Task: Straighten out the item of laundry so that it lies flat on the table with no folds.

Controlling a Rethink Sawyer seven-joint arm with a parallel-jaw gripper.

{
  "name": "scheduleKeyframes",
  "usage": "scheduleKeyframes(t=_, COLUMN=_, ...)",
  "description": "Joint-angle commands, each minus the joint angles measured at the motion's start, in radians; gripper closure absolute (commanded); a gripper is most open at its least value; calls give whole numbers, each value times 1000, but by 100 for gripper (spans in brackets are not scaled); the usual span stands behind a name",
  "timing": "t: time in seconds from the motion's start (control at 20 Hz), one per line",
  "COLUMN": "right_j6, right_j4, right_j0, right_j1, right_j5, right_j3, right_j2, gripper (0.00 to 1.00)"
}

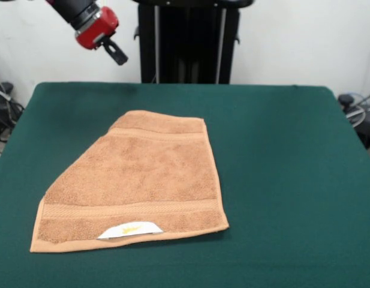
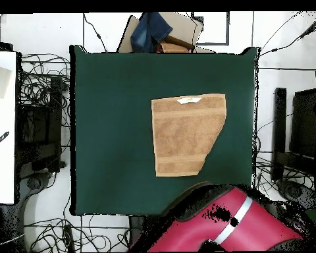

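Your towel (image 1: 140, 177) lies near the middle of the green surface (image 1: 280, 150), its label (image 1: 129, 230) at the front edge in the front view, while the claw (image 1: 116, 54) hangs high above the far left corner of the surface, well apart from the cloth. The claw is shut, and it appears to hold nothing. The towel's long axis runs from the label end toward the robot. One far corner is missing from its outline: in the front view the left side runs as a long diagonal from the near-left corner up to the far band, which suggests that the far-left corner is folded under or over. In the overhead view the same slanted edge (image 2: 216, 135) shows on the picture's right, toward the robot's side, above the red arm (image 2: 233, 227). That fold looks like the one thing left to undo; the rest of the cloth lies flat. The coming move turns on this: the folded corner is the part of the towel nearest the claw, below it and slightly toward the centre, so you would likely bring the claw down and inward to that diagonal edge.
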Motion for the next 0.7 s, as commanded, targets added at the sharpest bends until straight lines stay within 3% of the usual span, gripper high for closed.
scheduleKeyframes(t=0.05, right_j6=-107, right_j4=-199, right_j0=65, right_j1=28, right_j5=4, right_j3=-5, right_j2=-5, gripper=100)
scheduleKeyframes(t=0.35, right_j6=-113, right_j4=-185, right_j0=53, right_j1=-4, right_j5=38, right_j3=27, right_j2=8, gripper=100)
scheduleKeyframes(t=0.7, right_j6=51, right_j4=-113, right_j0=162, right_j1=-26, right_j5=54, right_j3=3, right_j2=30, gripper=100)
